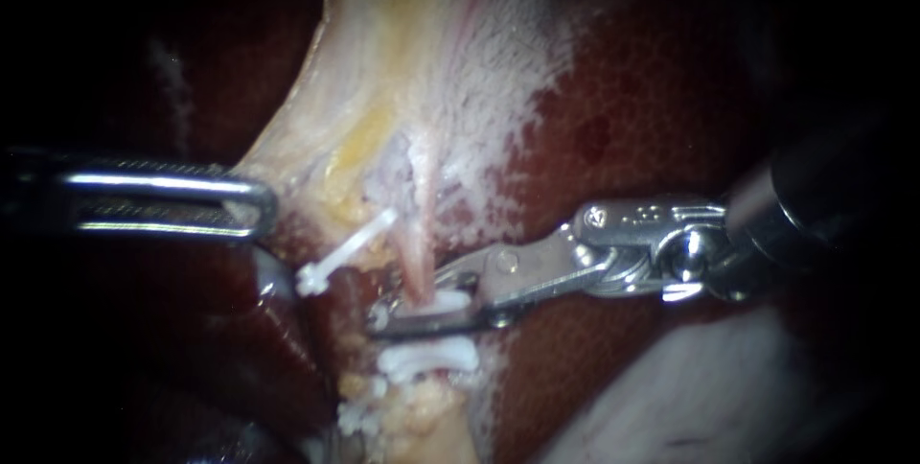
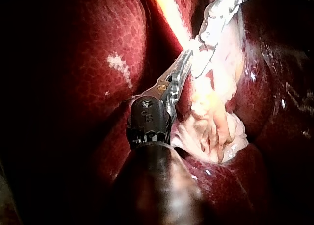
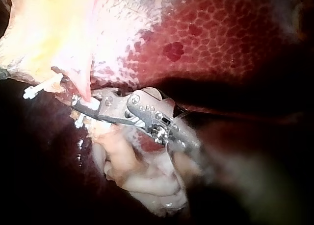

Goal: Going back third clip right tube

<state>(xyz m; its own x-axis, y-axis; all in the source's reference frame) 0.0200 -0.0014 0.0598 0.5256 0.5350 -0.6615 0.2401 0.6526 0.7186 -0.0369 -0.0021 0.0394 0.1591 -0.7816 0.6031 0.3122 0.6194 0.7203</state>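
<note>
Third clip (image 1: 446, 303) sits on right tube (image 1: 418, 267) with jaws of right instrument (image 1: 402, 307) clamped on it, retreat not yet begun; left instrument (image 1: 254, 205) grips pale tissue (image 1: 307, 148).

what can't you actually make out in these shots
Right instrument: endoscope view, its tip covers most of the clip there.
Lowest clip: endoscope view, blurred near the bottom edge.
Left instrument: endoscope view, shaft lost in darkness at the edge.
Right wrist view: own shaft blurred near the camera.
</note>
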